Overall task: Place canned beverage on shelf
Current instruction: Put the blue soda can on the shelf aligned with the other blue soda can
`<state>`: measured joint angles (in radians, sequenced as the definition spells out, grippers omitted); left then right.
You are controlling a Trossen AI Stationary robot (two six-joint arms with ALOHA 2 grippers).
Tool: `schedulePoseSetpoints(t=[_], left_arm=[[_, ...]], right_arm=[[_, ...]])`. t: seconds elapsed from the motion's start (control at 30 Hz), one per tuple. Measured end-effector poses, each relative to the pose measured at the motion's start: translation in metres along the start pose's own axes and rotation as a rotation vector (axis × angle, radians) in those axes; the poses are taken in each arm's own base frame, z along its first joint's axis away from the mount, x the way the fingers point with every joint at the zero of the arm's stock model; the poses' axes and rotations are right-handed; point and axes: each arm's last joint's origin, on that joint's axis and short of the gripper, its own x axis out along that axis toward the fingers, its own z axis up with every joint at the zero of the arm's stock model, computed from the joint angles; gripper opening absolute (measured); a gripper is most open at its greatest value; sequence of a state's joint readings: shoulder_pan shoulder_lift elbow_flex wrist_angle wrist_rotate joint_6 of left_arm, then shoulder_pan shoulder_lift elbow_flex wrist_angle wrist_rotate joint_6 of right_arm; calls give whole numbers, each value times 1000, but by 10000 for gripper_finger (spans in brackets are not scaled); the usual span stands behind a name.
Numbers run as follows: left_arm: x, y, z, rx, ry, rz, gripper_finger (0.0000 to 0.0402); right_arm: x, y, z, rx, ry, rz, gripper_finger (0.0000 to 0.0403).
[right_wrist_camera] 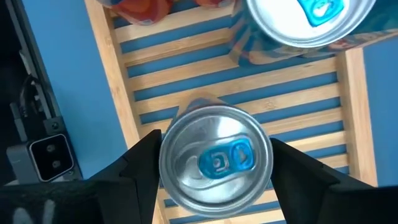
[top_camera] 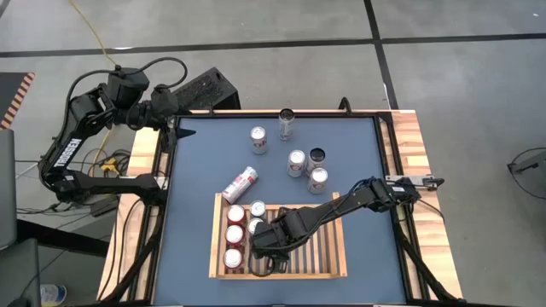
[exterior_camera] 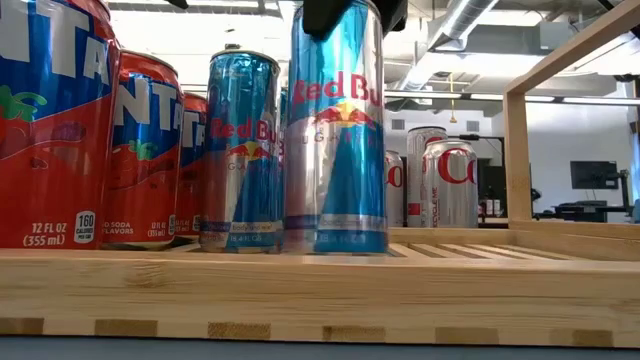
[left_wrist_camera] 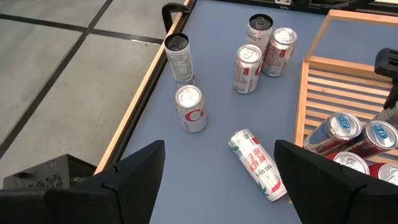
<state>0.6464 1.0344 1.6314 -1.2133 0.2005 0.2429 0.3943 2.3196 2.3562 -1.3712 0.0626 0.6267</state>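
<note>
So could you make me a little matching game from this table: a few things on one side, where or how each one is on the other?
Things:
1. blue can
2. white can with red lettering
3. red cans
4. left gripper

Places or states:
a. lying on its side on the tabletop
b. off by the table's far corner, holding nothing
c. standing in the wooden tray, right gripper around it
d. in a row along one end of the tray

Pairs: 1-c, 2-a, 3-d, 4-b
</note>
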Motion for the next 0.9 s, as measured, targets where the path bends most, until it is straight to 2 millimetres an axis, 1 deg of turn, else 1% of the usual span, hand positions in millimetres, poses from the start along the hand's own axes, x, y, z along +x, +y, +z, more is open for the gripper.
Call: schedulePoseSetpoints(t=[0.23,0.67,0.9], left_arm=[[0,0,0,-3,0,0,291],[0,0,0,-2,0,0,291],[0,0,0,-2,0,0,291]], right_arm=[[0,1,2,-7,-27,-7,253],[-1,9,-4,-45,-62,-40,253],[-1,9,-4,-52,-63,-43,253]])
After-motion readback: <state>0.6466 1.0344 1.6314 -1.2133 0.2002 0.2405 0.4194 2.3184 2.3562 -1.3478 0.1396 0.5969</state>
